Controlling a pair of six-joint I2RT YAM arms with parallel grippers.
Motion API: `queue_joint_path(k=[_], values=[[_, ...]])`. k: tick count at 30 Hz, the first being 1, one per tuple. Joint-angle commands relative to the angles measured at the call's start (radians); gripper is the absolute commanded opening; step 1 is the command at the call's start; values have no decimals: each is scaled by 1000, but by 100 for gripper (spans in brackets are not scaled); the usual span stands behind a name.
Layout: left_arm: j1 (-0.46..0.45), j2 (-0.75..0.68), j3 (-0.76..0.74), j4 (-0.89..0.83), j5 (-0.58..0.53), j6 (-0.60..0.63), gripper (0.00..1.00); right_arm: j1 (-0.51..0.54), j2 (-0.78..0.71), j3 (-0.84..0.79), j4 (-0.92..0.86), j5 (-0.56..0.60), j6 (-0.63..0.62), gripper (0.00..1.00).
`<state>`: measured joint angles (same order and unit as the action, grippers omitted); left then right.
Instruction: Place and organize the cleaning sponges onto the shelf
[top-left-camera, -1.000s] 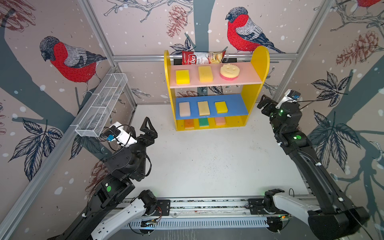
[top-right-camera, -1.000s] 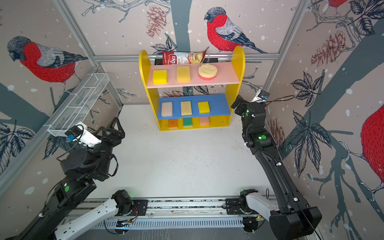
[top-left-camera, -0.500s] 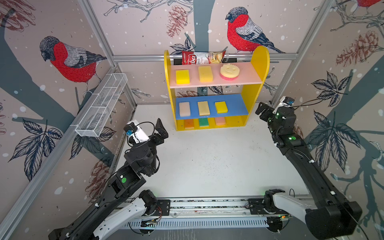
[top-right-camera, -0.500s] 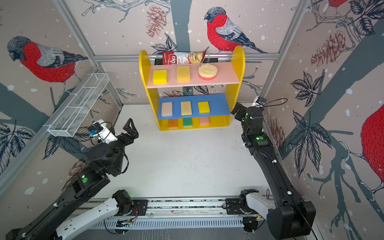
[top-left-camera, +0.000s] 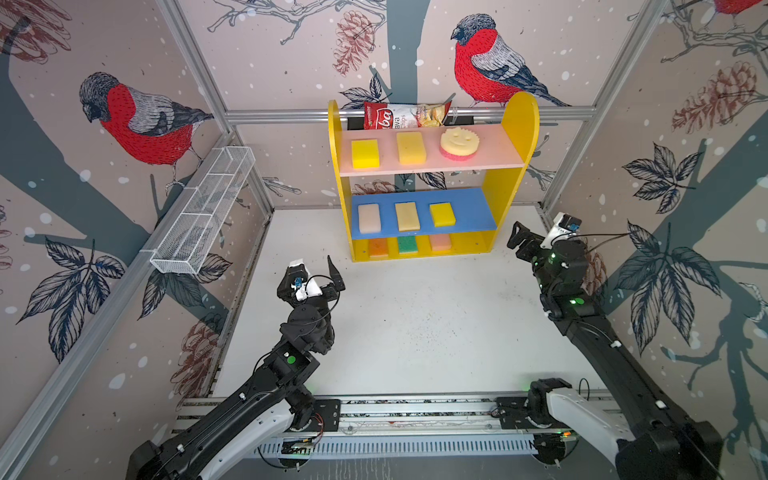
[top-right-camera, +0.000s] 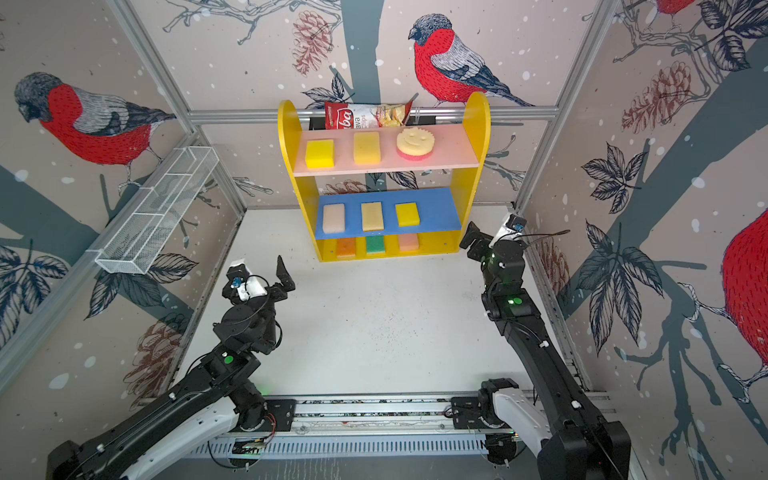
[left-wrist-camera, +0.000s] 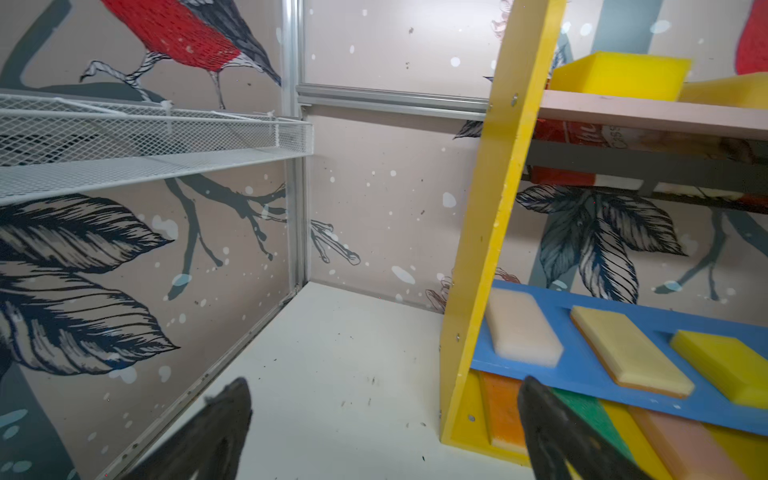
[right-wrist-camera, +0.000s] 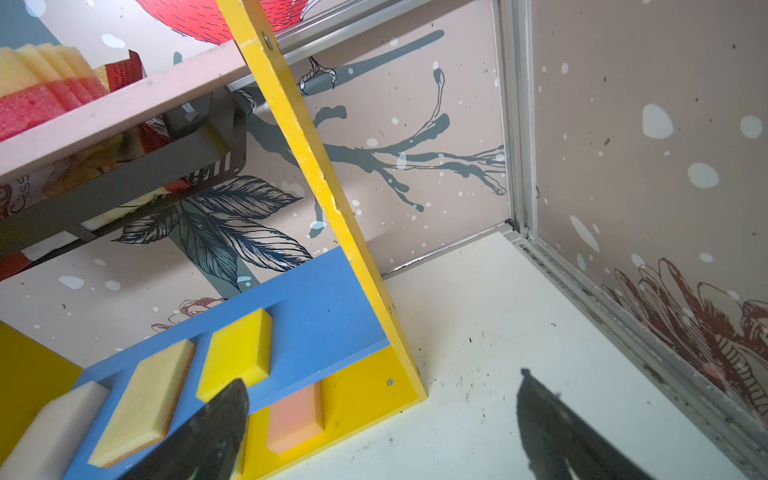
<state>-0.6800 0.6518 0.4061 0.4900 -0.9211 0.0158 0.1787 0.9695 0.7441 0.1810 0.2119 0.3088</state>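
As they lie flat, sponges (top-left-camera: 407, 216) in rows of three; shelf (top-left-camera: 505, 183) upright

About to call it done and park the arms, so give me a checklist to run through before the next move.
1. Table free of loose sponges: ok.
2. Pink upper board holds three, smiley sponge included: ok.
3. Blue middle board holds three, spaced apart: ok.
4. Yellow base holds orange sponge, green sponge, salmon sponge: ok.
5. Left gripper open, empty: ok.
6. Right gripper open, empty: ok.
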Motion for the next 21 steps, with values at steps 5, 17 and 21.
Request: queue_joint_path(k=[5,17,21], values=[[21,72,-103,263,142,184,98,25,-3,-67,108,-126,-228,99],[74,312,-364,780,19,238,99,45,-58,-219,152,-159,-403,100],[142,356,-356,731,55,180,98,44,-58,-226,115,-146,-407,100]])
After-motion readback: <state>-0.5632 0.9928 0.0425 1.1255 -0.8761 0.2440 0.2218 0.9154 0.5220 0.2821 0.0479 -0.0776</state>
